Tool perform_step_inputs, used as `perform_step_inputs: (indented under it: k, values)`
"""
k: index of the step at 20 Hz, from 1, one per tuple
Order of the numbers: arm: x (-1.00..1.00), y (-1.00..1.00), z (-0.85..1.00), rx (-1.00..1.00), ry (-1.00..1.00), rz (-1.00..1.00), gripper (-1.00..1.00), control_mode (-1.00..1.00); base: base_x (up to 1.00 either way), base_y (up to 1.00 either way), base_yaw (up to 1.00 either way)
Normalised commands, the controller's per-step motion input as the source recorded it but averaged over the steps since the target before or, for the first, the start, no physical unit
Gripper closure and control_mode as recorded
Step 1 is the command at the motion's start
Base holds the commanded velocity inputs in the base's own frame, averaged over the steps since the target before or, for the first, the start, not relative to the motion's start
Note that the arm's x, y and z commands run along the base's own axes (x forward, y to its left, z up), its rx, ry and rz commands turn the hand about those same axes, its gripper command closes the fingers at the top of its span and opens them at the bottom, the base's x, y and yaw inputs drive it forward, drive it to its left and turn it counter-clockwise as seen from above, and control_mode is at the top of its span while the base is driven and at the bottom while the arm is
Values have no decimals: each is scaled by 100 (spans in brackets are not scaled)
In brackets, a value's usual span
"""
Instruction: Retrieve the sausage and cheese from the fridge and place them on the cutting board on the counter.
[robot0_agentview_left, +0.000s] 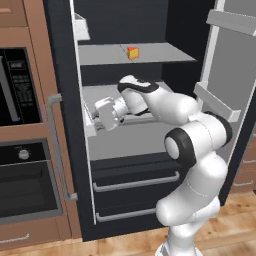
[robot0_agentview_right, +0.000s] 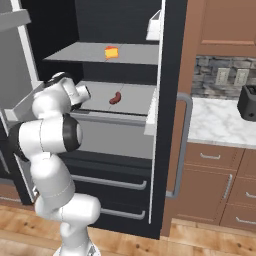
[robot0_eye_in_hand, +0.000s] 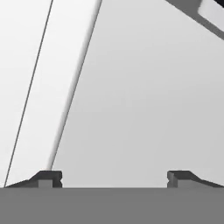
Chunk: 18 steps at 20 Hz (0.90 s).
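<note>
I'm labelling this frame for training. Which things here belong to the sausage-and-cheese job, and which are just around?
Belongs to the job:
- fridge, doors open
- cheese on the upper shelf
- sausage on the shelf below
- gripper, open and empty, inside the fridge

Just around:
- wall ovens
- white container on the top shelf
- dark toaster on the wall counter

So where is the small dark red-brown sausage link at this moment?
In the right base view the small dark red-brown sausage link lies on the middle grey shelf of the open black fridge, one shelf below the yellow-orange cheese block.
</note>
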Motion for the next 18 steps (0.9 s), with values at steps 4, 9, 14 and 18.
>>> perform_step_inputs:
  k: [4,9,14,18]
  values:
    - [-88,64,4,0,-26,22,-100,-100,0,0,0]
    - [-45,-68,8,-16,-4,-6,-100,-100,0,0,0]
    - [-6,-80,0,-18,-8,-3,-100,-100,0,0,0]
    - [0,-99,35,-41,-12,-18,-100,-100,0,0,0]
